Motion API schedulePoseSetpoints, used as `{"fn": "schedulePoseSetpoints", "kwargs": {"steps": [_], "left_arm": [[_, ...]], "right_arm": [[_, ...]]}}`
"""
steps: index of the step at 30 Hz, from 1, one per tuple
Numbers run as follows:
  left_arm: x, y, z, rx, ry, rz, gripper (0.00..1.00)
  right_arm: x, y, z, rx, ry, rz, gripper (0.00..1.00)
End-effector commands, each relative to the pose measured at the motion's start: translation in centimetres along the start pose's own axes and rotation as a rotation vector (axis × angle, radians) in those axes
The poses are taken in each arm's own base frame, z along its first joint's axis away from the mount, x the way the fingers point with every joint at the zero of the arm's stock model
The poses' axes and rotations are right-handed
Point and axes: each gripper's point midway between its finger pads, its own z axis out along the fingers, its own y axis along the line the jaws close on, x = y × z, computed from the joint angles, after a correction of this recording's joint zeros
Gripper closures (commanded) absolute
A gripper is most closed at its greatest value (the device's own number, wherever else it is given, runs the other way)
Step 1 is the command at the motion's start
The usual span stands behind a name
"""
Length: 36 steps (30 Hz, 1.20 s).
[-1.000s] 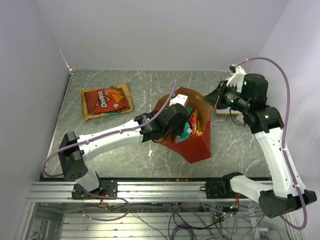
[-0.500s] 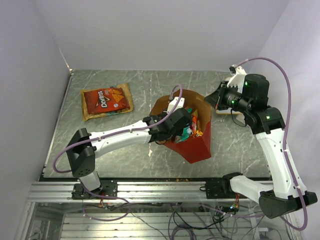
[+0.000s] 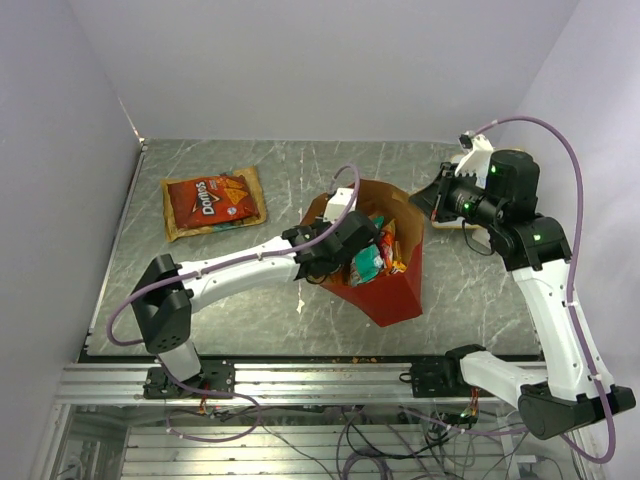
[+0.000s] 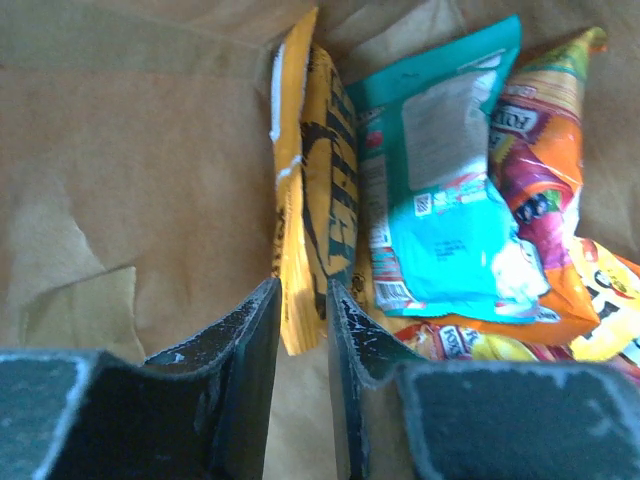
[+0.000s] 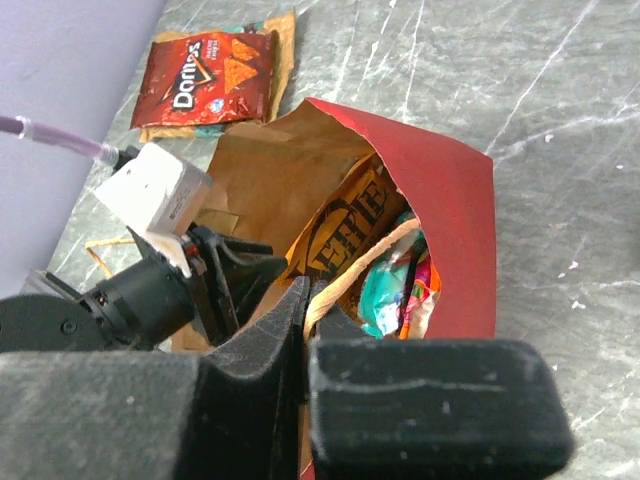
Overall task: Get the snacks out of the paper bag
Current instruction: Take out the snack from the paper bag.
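Left wrist view: closest in, the left fingers (image 4: 266,315) stand at a narrow gap with the lower edge of a yellow packet (image 4: 318,170) between them. Both are still closing around it, not yet pinching it, and only at its bottom corner. The packet stands on edge and runs straight away from the fingertips. Just right of the fingers lies a teal packet (image 4: 440,210), further right an orange packet (image 4: 545,170), with more snacks (image 4: 470,345) heaped under them. Left of and beyond the fingers is the creased brown inside of the paper bag (image 4: 130,140), so all of this sits within it. In the right wrist view the right fingers (image 5: 303,300) are closed tight on the bag's tan handle (image 5: 365,260), which seems to hold the red mouth open. Far to the left of the left fingers, in the top view, a red chip bag (image 3: 213,202) lies flat on the tabletop (image 3: 300,165), already out. The step in hand looks like drawing out the yellow packet. The bite will be shallow and the film slippery, so squeeze firmly before pulling. Then draw back through the mouth, clear of the brown wall, slowly enough not to drag the teal neighbour, with the handle held steady.
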Motion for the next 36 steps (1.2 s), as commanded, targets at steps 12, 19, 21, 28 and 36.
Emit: {"fn": "schedulePoseSetpoints", "kwargs": {"steps": [12, 19, 21, 28, 36], "left_arm": [[3.3, 0.6, 5.4, -0.072, 0.085, 0.101, 0.50], [4.1, -0.2, 6.3, -0.037, 0.119, 0.128, 0.72], [2.8, -0.8, 5.5, -0.007, 0.104, 0.114, 0.79], [-2.9, -3.6, 0.6, 0.206, 0.008, 0.057, 0.93], [-8.4, -4.4, -5.8, 0.372, -0.095, -0.002, 0.93]], "right_arm": [[-0.3, 0.6, -1.2, -0.016, -0.033, -0.032, 1.00], [-0.2, 0.6, -1.2, -0.014, -0.035, -0.034, 1.00], [-0.3, 0.6, -1.3, -0.012, -0.037, -0.037, 1.00], [-0.5, 0.3, -1.4, 0.007, -0.046, -0.046, 1.00], [-0.6, 0.0, -1.6, 0.025, -0.052, -0.045, 1.00]]}}
